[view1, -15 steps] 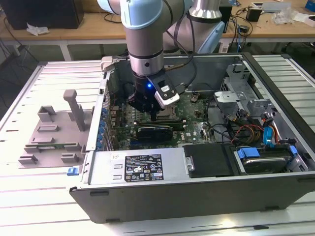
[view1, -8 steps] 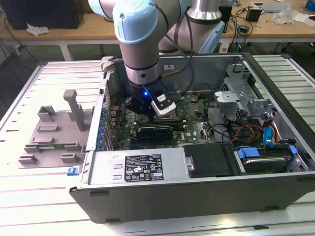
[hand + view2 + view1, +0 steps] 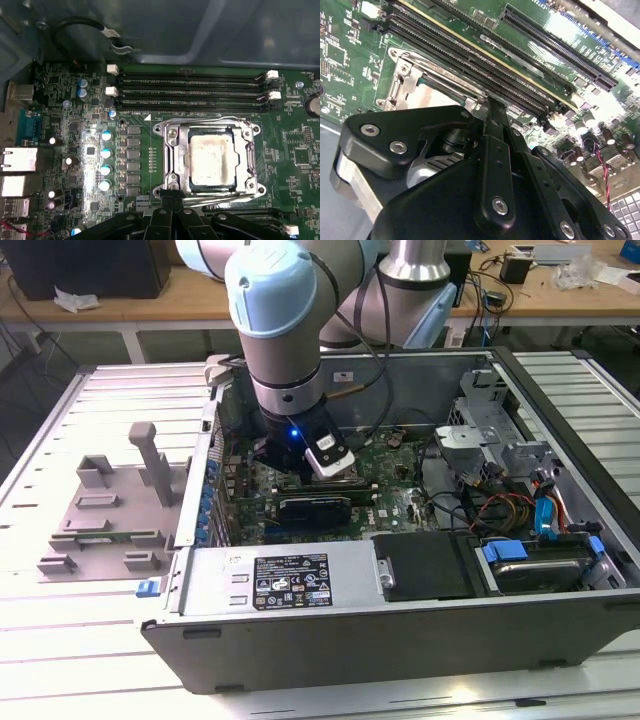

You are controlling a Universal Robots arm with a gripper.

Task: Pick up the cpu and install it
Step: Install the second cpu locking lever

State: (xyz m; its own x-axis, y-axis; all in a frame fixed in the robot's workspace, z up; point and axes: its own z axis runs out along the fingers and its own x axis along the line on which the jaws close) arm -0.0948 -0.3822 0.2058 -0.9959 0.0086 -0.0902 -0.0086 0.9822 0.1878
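Grey steel makes up the open computer case (image 3: 300, 640) lying on its side on the ribbed table (image 3: 60, 640); inside it are a silver power supply (image 3: 290, 580), a green motherboard (image 3: 385, 502) and a drive cage (image 3: 480, 435). In the first wrist view the cpu (image 3: 212, 160) sits in the socket (image 3: 210, 157), its silvery top smeared, with the metal frame around it. The pale blue arm (image 3: 275, 310) reaches down into the case, wrist pointing at the board. The gripper (image 3: 490, 107) hangs just beside the socket's edge; its fingers are shut, and nothing shows held in them. Beyond the socket run the long memory slots (image 3: 192, 90).
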